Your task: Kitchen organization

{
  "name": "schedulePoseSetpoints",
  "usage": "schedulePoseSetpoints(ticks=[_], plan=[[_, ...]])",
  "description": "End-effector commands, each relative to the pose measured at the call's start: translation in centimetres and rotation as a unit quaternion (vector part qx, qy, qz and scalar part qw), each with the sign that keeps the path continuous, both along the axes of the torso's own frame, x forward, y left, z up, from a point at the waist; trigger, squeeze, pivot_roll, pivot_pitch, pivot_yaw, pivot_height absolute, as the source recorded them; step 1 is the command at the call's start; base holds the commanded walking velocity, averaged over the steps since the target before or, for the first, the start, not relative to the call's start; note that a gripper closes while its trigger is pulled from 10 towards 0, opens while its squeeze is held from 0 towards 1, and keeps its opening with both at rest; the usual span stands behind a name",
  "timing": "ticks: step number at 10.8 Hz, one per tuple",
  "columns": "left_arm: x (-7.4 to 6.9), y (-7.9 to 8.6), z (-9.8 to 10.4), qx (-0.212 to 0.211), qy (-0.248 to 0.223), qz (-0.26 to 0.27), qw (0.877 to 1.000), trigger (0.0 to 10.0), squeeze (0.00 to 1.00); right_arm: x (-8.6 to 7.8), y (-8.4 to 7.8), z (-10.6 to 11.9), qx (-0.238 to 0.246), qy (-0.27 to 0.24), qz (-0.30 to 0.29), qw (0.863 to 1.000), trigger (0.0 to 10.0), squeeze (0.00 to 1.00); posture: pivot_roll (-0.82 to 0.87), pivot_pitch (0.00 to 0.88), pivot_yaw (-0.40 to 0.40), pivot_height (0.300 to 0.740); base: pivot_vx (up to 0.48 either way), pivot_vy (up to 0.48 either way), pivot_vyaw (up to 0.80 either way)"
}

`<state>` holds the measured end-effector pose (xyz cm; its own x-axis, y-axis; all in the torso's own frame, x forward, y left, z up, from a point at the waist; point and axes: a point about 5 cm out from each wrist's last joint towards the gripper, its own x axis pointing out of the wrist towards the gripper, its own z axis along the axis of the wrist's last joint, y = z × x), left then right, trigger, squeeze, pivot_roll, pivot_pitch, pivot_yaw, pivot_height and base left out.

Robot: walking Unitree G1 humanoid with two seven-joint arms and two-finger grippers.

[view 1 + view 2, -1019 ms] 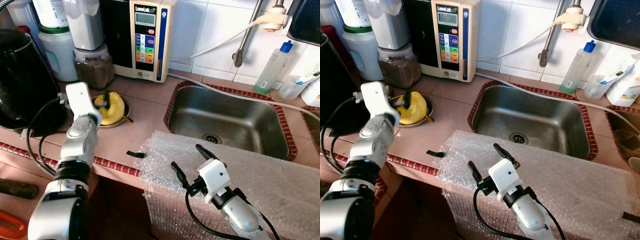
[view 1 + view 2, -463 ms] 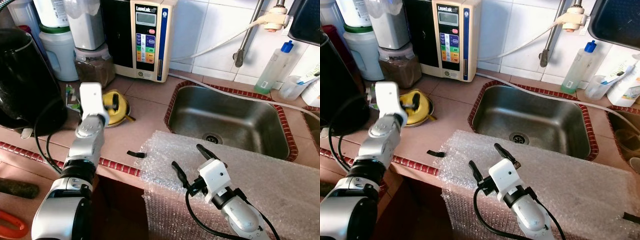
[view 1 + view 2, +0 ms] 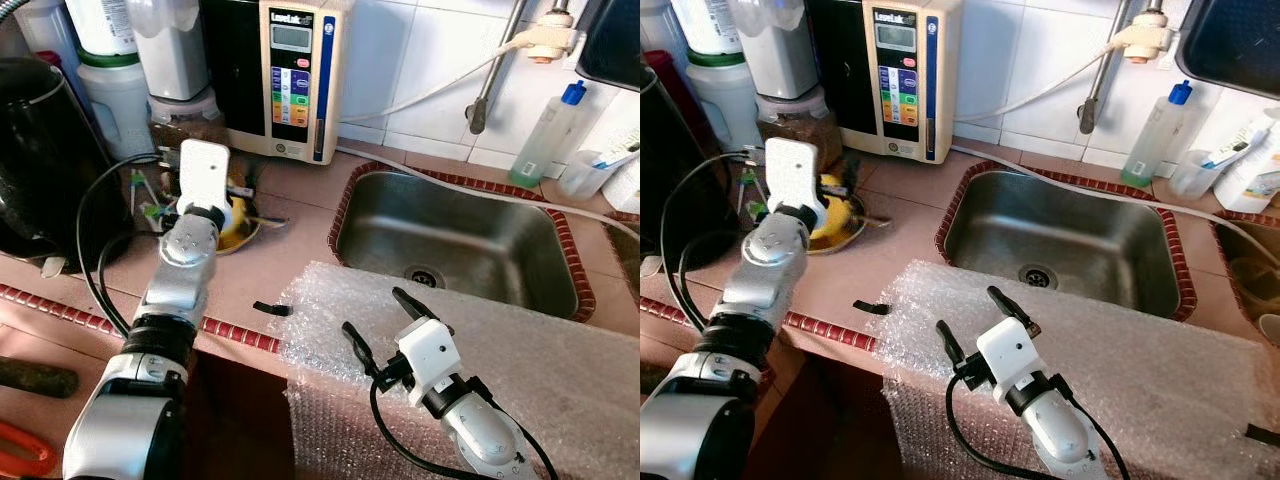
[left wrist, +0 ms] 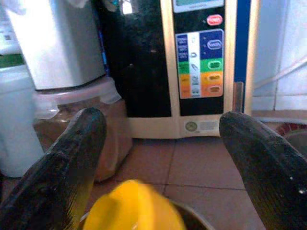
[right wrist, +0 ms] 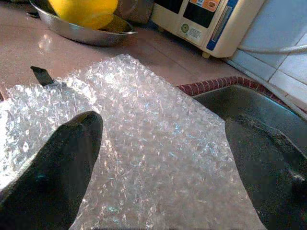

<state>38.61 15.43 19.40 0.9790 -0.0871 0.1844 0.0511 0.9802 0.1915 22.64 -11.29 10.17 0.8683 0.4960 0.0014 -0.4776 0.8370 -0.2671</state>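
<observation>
Left tool [image 4: 158, 158] spread above yellow object [image 4: 134, 206]; dish [image 5: 86, 33] apparently beneath.

Materials we are seeing at the counter

We are looking at clear, knobbly bubble wrap [image 3: 520, 350] glinting beside a brushed steel sink [image 3: 455, 235], glossy reddish counter tiles [image 3: 290, 260], shiny white wall tiles [image 3: 420, 60], a smooth yellow plastic piece [image 5: 84, 9] lying in a polished metal dish [image 5: 81, 34], and matt black fingers [image 4: 62, 167].

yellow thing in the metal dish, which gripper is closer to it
Left. The left gripper hovers right over the yellow thing, fingers open; the right gripper sits apart over the bubble wrap.
</observation>
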Motion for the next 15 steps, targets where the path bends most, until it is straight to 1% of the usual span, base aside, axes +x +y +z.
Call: schedulePoseSetpoints(ticks=[1,2,3,4,5,6,7,8,9,10,11,12,13,14,15], plan=[[-0.1,-0.1,0.5,0.009,-0.013,-0.008,1.000,10.0,0.00,0.1,-0.1,-0.2,-0.006,0.002,0.000,1.000,10.0,0.00,0.08,0.000,-0.007,0.740,0.000,0.000,0.00],[-0.1,-0.1,0.5,0.018,-0.013,-0.009,1.000,10.0,0.00,0.1,-0.1,-0.2,-0.007,0.002,0.001,1.000,10.0,0.00,0.08,0.000,-0.009,0.740,0.000,0.000,0.00],[-0.1,0.5,0.5,0.028,-0.018,0.006,0.999,10.0,0.00,0.1,-0.1,-0.2,-0.007,0.002,0.002,1.000,10.0,0.00,0.09,0.000,-0.011,0.740,0.000,0.000,0.00],[0.0,2.1,0.7,0.017,-0.020,0.054,0.998,10.0,0.00,0.1,-0.1,-0.3,-0.008,0.002,0.002,1.000,10.0,0.00,0.09,0.000,-0.012,0.740,0.000,0.000,0.00],[-0.1,5.0,0.8,-0.007,-0.021,0.137,0.990,10.0,0.00,0.1,0.0,-0.3,-0.007,0.002,0.004,1.000,10.0,0.00,0.09,0.000,-0.013,0.740,0.000,0.000,0.00],[-0.3,6.5,0.5,-0.001,-0.016,0.172,0.985,10.0,0.00,0.1,0.1,-0.3,-0.007,0.002,0.004,1.000,10.0,0.00,0.09,0.000,-0.013,0.740,0.000,0.000,0.00],[-0.5,8.0,-0.9,0.027,0.025,0.197,0.980,10.0,0.00,0.1,0.1,-0.3,-0.006,0.002,0.004,1.000,10.0,0.00,0.10,0.000,-0.012,0.740,0.000,0.000,0.00],[-0.8,8.9,-1.8,0.032,0.043,0.203,0.978,10.0,0.00,0.1,0.1,-0.3,-0.006,0.002,0.003,1.000,10.0,0.00,0.10,0.000,-0.013,0.740,0.000,0.000,0.00],[-1.2,9.4,-3.0,0.053,0.073,0.205,0.975,10.0,0.00,0.1,0.1,-0.3,-0.006,0.002,0.003,1.000,10.0,0.00,0.10,0.000,-0.014,0.740,0.000,0.000,0.00],[-1.3,9.5,-3.9,0.080,0.097,0.191,0.973,10.0,0.00,0.1,0.1,-0.4,-0.007,0.002,0.002,1.000,10.0,0.00,0.10,0.000,-0.015,0.740,0.000,0.000,0.00],[-1.6,9.8,-4.4,0.102,0.103,0.194,0.970,10.0,0.00,0.1,0.0,-0.4,-0.007,0.001,0.003,1.000,10.0,0.00,0.10,0.000,-0.015,0.740,0.000,0.000,0.00],[-1.9,10.3,-4.4,0.112,0.092,0.204,0.968,10.0,0.00,0.1,0.0,-0.4,-0.008,0.001,0.002,1.000,10.0,0.00,0.10,0.000,-0.015,0.740,0.000,0.000,0.00],[-2.5,11.2,-3.6,0.098,0.051,0.218,0.970,10.0,0.00,0.0,0.0,-0.4,-0.008,0.002,0.002,1.000,10.0,0.00,0.10,0.000,-0.016,0.740,0.000,0.000,0.00],[-3.0,11.4,-3.2,0.083,0.029,0.211,0.974,10.0,0.00,0.0,-0.1,-0.4,-0.008,0.003,0.002,1.000,10.0,0.00,0.11,0.000,-0.018,0.740,0.000,0.000,0.00],[-3.8,11.4,-3.0,0.075,0.000,0.195,0.978,10.0,0.00,0.0,-0.2,-0.5,-0.008,0.003,0.001,1.000,10.0,0.00,0.11,0.000,-0.020,0.740,0.000,0.000,0.00]])
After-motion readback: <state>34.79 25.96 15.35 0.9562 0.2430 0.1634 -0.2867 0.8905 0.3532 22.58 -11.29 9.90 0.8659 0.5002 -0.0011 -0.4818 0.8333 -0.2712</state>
